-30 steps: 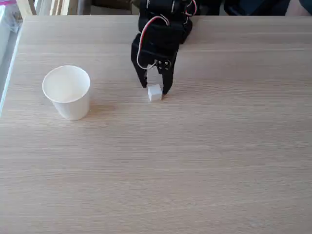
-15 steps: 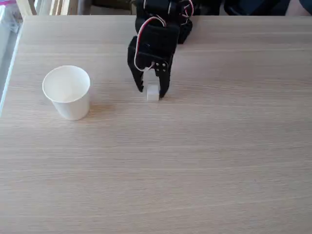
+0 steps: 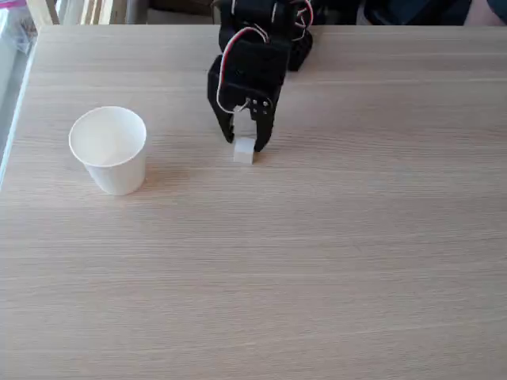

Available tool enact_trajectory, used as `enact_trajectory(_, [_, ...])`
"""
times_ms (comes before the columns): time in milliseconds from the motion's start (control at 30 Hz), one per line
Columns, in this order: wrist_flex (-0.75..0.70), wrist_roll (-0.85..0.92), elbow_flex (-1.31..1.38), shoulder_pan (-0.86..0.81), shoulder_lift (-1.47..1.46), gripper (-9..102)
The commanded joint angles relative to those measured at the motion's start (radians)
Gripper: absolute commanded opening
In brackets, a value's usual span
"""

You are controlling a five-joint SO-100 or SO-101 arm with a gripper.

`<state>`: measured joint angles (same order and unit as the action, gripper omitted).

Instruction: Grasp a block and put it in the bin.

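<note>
In the fixed view a tiny white block [image 3: 244, 150] rests on the wooden table, between the two black fingers of my gripper [image 3: 244, 146], which points down at it from the far side. The jaws are closing in on the block's sides. The bin, a white paper cup [image 3: 109, 150], stands upright to the left of the block, about a cup's width and a half away, its mouth open to the camera.
The black arm with red and white wires [image 3: 257, 47] reaches in from the table's far edge. The wooden table [image 3: 317, 261] stretches wide toward the camera and to the right. A pale strip runs along the left edge [image 3: 12, 119].
The jaws have narrowed a little and are still closing on the block. Gripper and block have shifted slightly left.
</note>
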<state>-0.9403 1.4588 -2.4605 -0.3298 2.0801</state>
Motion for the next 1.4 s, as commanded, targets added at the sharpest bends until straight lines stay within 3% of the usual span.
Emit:
enact_trajectory(0, [-0.008, -0.011, 0.012, 0.008, 0.005, 17])
enact_trajectory(467, [0.021, 0.02, 0.021, -0.017, 0.018, 8])
enact_trajectory(1000, [0.21, 0.184, 0.176, -0.15, 0.241, 7])
enact_trajectory(1367, [0.399, 0.21, 0.37, -0.334, 0.071, 7])
